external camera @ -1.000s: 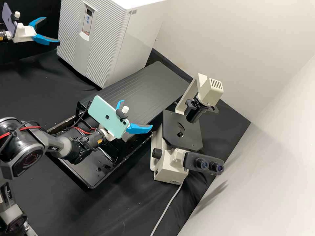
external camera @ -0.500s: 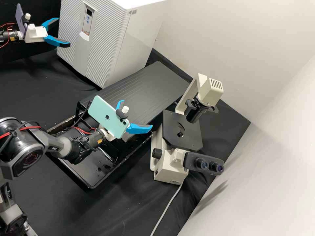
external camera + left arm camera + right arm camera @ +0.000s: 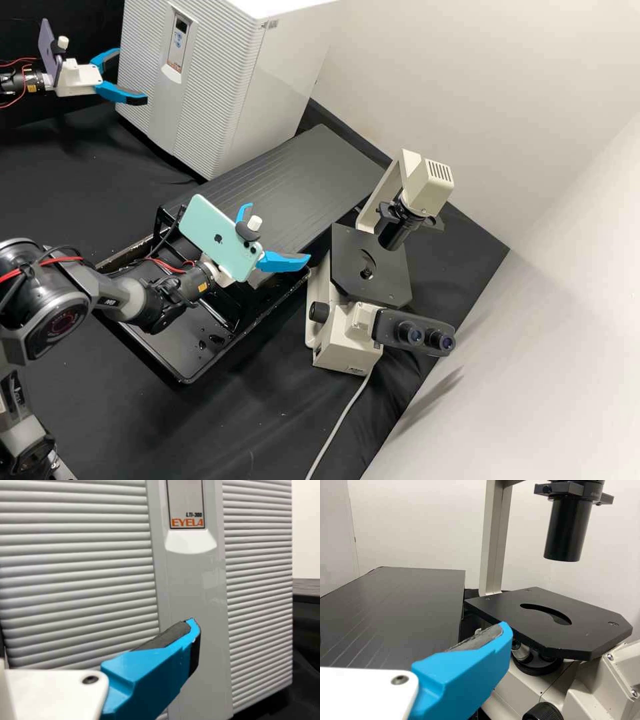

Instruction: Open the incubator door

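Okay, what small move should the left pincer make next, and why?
Probably ease the left pincer slightly closer to the incubator door, toward an edge it could pull: the door looks shut, and the pincer's fingers are spread near it, holding nothing.

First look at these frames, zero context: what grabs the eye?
The mint-green phone mounted behind the open blue fingers of the right gripper, mid-picture in the high view. Then the big white ribbed incubator at the top of that view, door shut, with the left gripper open at its front. Right of centre stands the cream and black microscope.
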Motion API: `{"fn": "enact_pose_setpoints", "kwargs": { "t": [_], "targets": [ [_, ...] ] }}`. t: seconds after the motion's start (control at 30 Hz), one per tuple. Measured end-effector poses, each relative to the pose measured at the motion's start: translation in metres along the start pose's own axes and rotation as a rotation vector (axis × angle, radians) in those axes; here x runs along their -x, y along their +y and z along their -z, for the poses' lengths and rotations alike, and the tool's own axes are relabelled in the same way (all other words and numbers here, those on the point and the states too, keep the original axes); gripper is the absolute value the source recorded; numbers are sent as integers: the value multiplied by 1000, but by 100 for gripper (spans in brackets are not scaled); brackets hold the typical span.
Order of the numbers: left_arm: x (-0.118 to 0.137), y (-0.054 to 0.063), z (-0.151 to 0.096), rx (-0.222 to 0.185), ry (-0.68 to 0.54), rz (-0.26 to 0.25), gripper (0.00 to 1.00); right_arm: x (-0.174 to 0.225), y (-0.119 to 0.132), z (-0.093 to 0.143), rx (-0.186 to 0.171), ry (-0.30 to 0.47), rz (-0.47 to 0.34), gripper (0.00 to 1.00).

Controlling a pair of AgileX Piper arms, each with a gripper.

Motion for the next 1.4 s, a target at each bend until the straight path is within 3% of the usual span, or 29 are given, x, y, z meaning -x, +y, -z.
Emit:
{"fn": "enact_pose_setpoints", "kwargs": {
  "t": [0.6, 0.63, 1.4],
  "targets": [
    [-5, -3, 2, 5, 4, -10, 100, 0, 0, 0, 0, 0, 0, 100],
    [-5, -3, 2, 5, 4, -10, 0, 0, 0, 0, 0, 0, 0, 100],
    [3, -12, -2, 29, 19, 17, 0, 0, 0, 0, 0, 0, 0, 100]
  ]
}}
